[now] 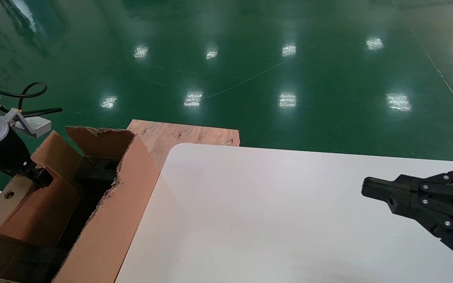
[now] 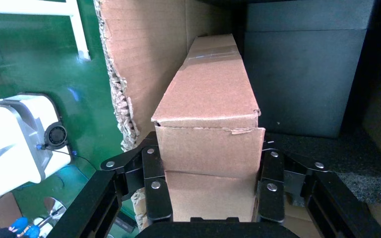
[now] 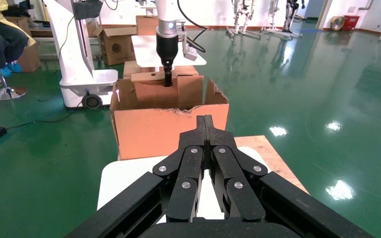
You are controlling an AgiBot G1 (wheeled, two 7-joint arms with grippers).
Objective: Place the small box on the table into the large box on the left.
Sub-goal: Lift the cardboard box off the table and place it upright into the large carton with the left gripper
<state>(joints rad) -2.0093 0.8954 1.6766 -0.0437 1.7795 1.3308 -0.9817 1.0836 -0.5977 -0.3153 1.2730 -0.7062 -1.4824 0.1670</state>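
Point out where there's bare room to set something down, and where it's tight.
The table is bare from its curved corner by the plywood board across to the right gripper, which hangs shut over its right side. The large box is crowded: the left gripper clamps the small box between the ragged wall and the black foam.

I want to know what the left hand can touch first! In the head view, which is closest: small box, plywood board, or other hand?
1. Small plain brown cardboard box: gripped by left hand, inside the carton.
2. Bare plywood board: beyond the carton.
3. Black right hand: far across the white table.
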